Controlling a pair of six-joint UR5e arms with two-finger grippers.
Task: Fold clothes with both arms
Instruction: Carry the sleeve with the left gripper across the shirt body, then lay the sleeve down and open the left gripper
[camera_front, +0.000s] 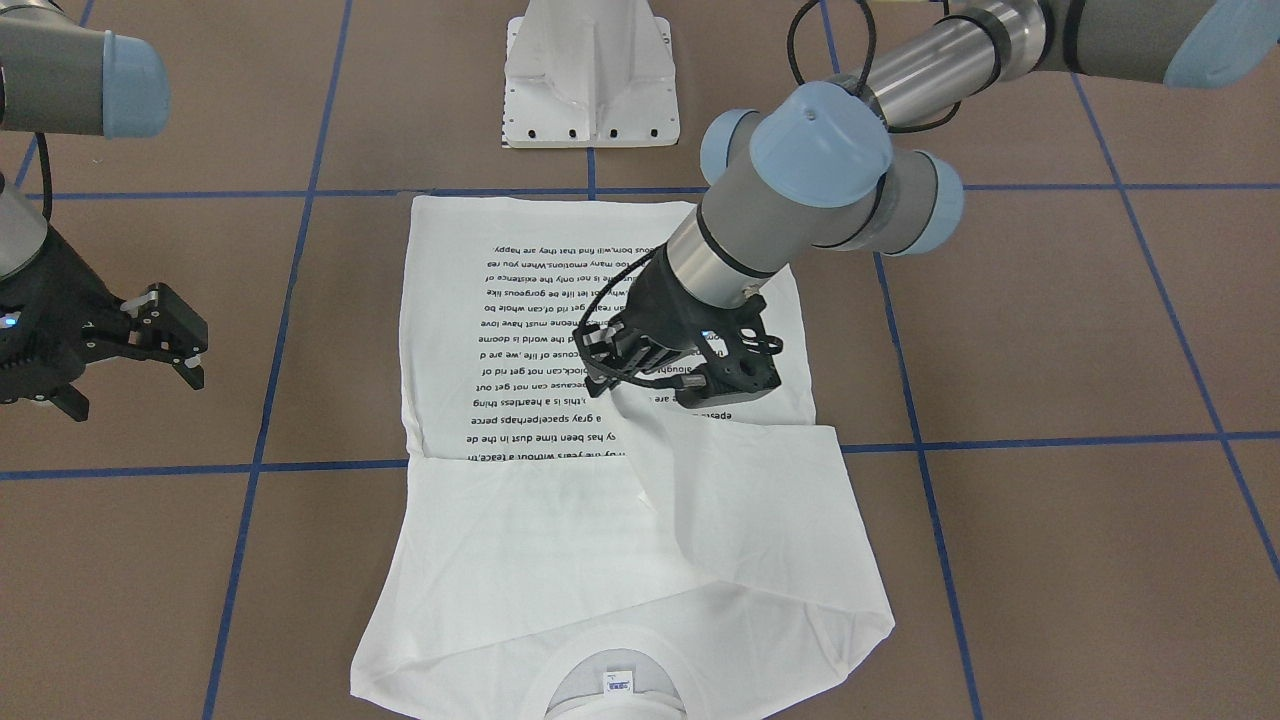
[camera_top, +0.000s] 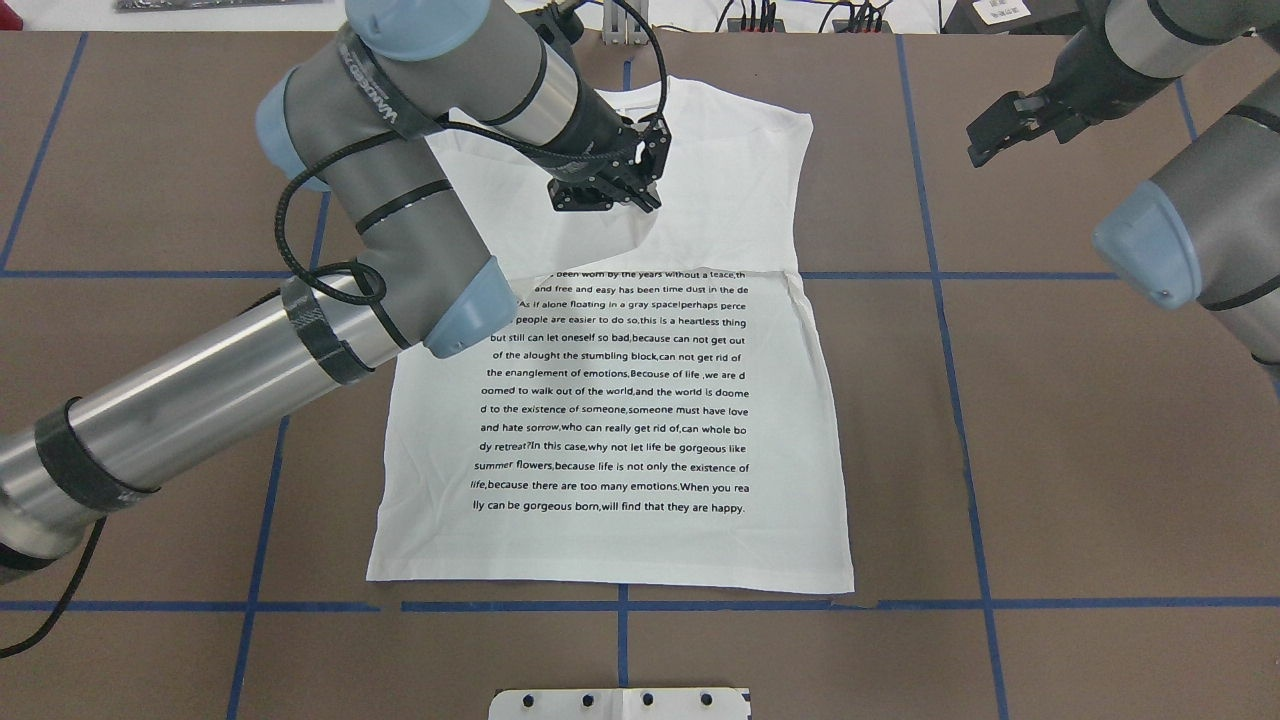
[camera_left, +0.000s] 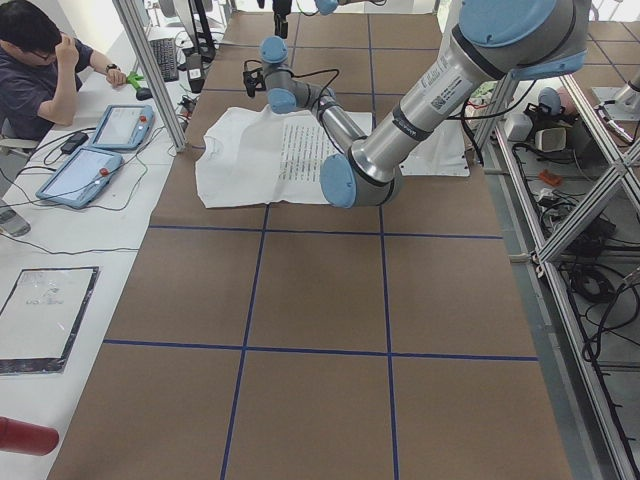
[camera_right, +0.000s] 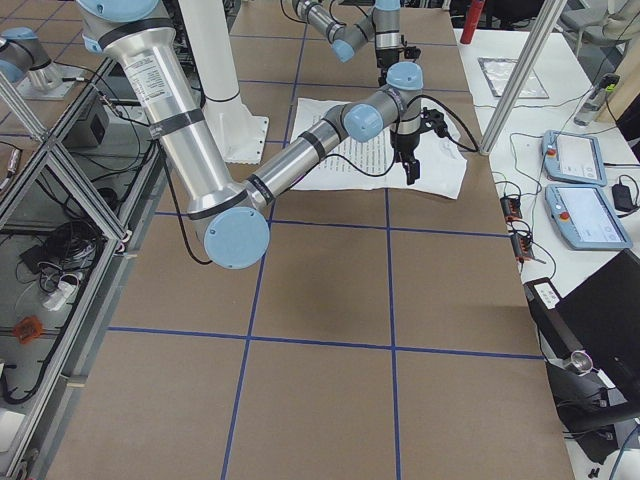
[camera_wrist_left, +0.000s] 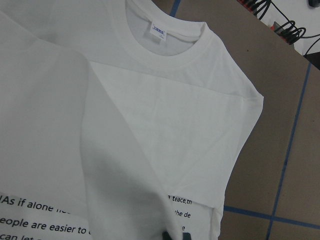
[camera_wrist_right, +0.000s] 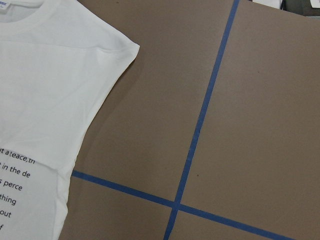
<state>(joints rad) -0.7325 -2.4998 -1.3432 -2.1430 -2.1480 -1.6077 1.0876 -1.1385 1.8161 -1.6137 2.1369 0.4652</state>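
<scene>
The white shirt (camera_top: 620, 545) lies flat in the middle of the brown table, its black printed text facing up. Its neckline label (camera_front: 620, 682) is on the side away from the robot's base. My left gripper (camera_top: 620, 205) hovers over the shirt's upper part, shut on a flap of white fabric drawn across the chest. In the left wrist view the cloth (camera_wrist_left: 175, 115) tapers down to a dark fingertip (camera_wrist_left: 176, 235). My right gripper (camera_front: 130, 390) hangs open and holds nothing, off the shirt's side above bare table. The right wrist view shows only the shirt's edge (camera_wrist_right: 50, 100).
The white pedestal base (camera_front: 592, 75) stands at the table's robot-side edge. Blue tape lines (camera_top: 940, 275) cross the brown table. In the side views a person (camera_left: 40, 70) sits at a side bench with tablets (camera_left: 100, 150) beyond the table's far edge.
</scene>
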